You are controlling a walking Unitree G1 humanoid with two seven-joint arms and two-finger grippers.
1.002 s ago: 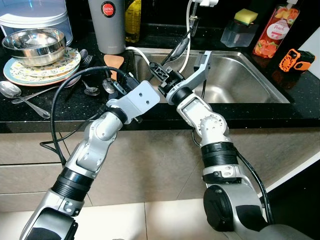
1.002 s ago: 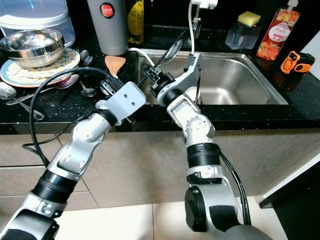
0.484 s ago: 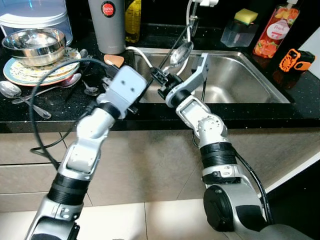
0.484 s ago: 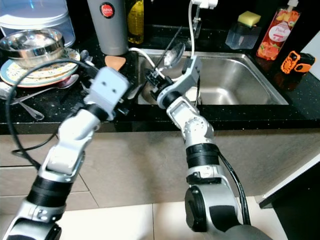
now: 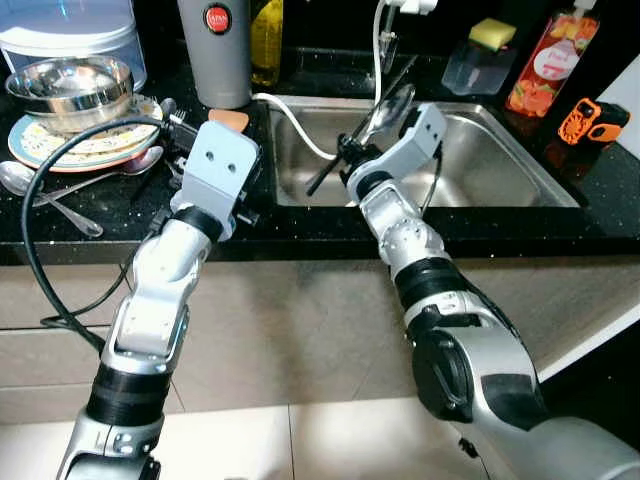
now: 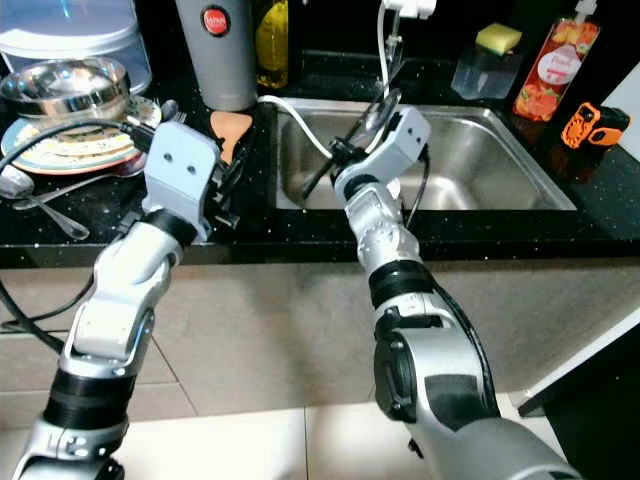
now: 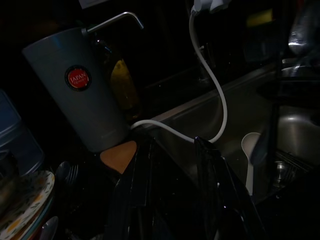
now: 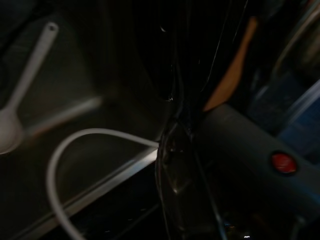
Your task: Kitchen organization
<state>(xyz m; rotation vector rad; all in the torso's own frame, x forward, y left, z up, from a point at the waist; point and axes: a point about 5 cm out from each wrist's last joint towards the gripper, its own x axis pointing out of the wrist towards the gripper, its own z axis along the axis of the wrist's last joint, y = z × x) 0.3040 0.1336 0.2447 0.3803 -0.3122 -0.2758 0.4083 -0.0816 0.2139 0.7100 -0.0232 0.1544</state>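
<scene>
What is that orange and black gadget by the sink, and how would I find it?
Start at the steel sink set in the black counter. On the counter past its right end, beside the peach soap bottle, lies the small gadget. It alone is bright orange with black parts; what it is, I cannot tell.

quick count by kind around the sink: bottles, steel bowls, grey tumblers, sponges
bottles: 2 (yellow, peach)
steel bowl: 1
grey tumbler: 1
sponge: 1
total: 5
</scene>
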